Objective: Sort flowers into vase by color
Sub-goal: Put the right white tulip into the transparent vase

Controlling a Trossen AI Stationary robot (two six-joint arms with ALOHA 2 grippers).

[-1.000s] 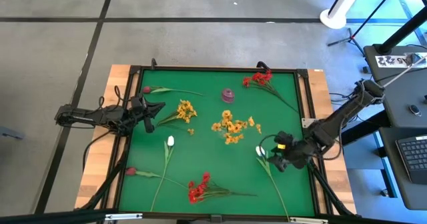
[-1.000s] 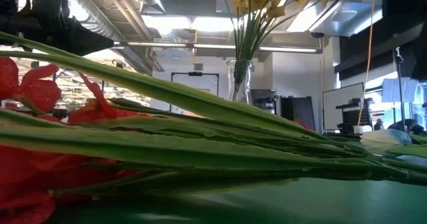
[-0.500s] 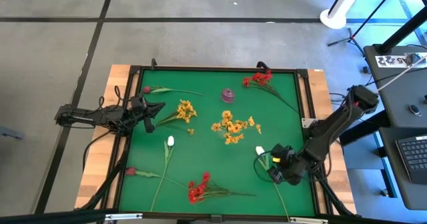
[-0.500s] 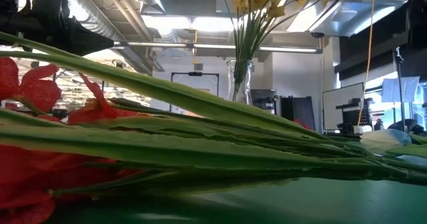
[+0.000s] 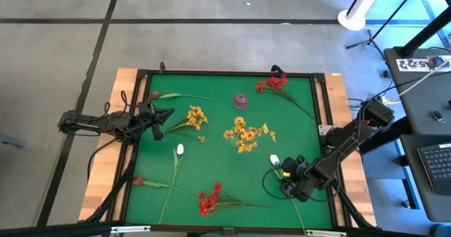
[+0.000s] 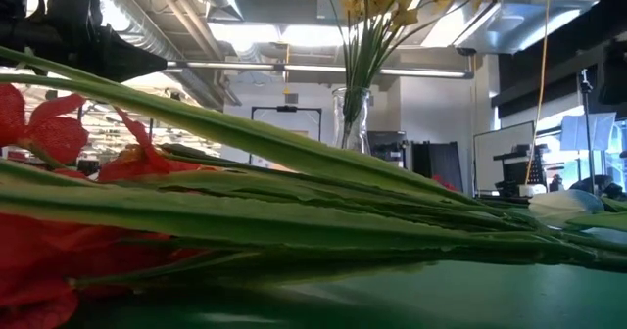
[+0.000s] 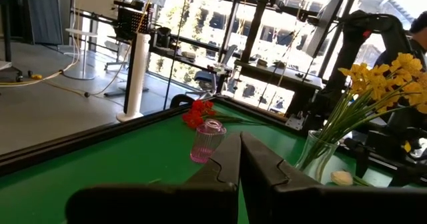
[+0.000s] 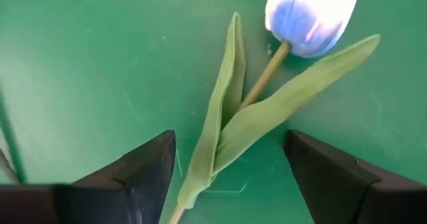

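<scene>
A white tulip (image 8: 310, 16) lies flat on the green mat (image 5: 211, 159) at the near right, its stem and leaves (image 8: 233, 127) pointing toward the near edge. My right gripper (image 8: 230, 177) hangs open just above it, pointing steeply down, one finger on each side of the leaves without touching them; in the high view my right gripper (image 5: 284, 183) stands over the stem. A clear vase (image 6: 353, 118) at the middle holds yellow flowers (image 5: 243, 133). My left gripper (image 5: 166, 114) waits shut and level at the left edge.
Lying loose on the mat are red flowers (image 5: 275, 83) far right, a second red bunch (image 5: 208, 198) near the front, yellow flowers (image 5: 196, 117), another white tulip (image 5: 180, 150) and dark pink buds (image 5: 138, 181). A small pink vase (image 5: 240, 101) stands empty at the far middle.
My right gripper has sunk toward the mat and moved toward the near edge, tipping further downward, and now stands over the white tulip's stem. Its fingers have stayed open. The flowers have not moved.
</scene>
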